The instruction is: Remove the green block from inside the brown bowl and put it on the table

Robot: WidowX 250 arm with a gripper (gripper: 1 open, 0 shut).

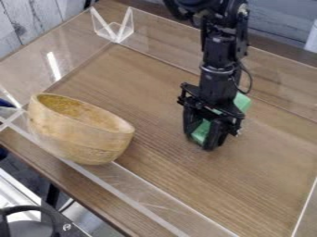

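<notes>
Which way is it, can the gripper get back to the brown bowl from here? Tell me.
Probably yes. The gripper, shut on the green block, stands low over the table to the right of the brown bowl, with only bare tabletop between them.

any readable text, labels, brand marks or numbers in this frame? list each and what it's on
None readable.
Gripper and arm: black, no legible marking.
Green block held between the fingers: plain.
Brown bowl: only wood grain.
Table and its clear acrylic walls: no print or stickers visible.
</notes>
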